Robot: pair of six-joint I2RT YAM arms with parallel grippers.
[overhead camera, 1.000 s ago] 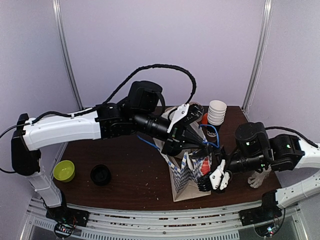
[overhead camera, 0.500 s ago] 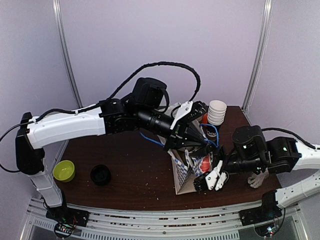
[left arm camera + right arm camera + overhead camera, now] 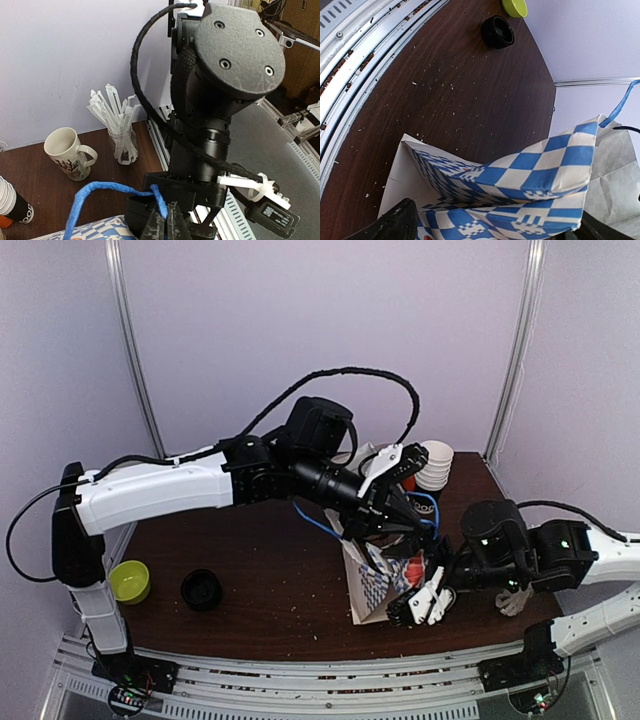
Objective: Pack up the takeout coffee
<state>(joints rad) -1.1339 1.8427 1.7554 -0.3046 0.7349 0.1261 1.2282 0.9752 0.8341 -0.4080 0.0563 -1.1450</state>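
A blue-and-white checkered paper bag (image 3: pixel 368 585) stands at the table's middle, leaning and creased. My left gripper (image 3: pixel 404 514) is above it, shut on the bag's blue handle (image 3: pixel 100 192), which its closed fingers pinch in the left wrist view (image 3: pixel 168 220). My right gripper (image 3: pixel 418 605) is open at the bag's near right side. The bag's folded wall (image 3: pixel 520 175) lies between its spread fingers (image 3: pixel 390 222). Something red shows in the bag's mouth (image 3: pixel 411 567). The lidded takeout coffee cup does not show clearly; a dark shape behind the bag cannot be identified.
A stack of lidless paper cups (image 3: pixel 434 464) stands at the back right. A cream mug (image 3: pixel 65 152) and a glass of wrapped straws (image 3: pixel 120 135) stand near the table's right edge. A green bowl (image 3: pixel 128 581) and a black round lid-like piece (image 3: pixel 201 590) lie at the near left.
My left arm has reached further right while holding the blue handle. My right gripper has hardly moved. The bag leans more.
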